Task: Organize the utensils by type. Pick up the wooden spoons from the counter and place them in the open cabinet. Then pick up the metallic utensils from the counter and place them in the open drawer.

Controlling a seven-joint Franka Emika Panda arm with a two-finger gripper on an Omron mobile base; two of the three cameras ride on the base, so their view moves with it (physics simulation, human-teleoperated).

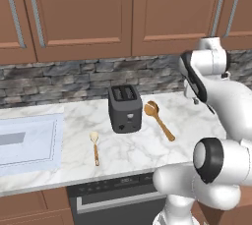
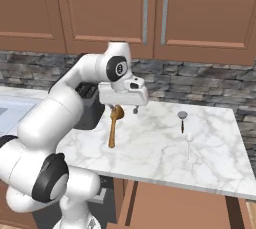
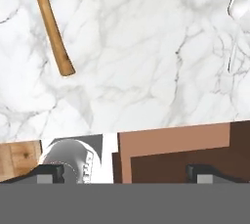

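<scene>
Right base view: hand (image 2: pixel 123 109) hangs over the counter (image 2: pixel 210 158), fingers apart, holding nothing.
2 wooden spoons lie on the counter: the long spoon (image 1: pixel 158 119) just right of the toaster (image 1: pixel 125 108), the short spoon (image 1: pixel 95 147) near-left of it. 2 metal utensils, one dark-handled (image 2: pixel 182 121) and one pale (image 2: pixel 189 144), lie well right of the hand.
</scene>
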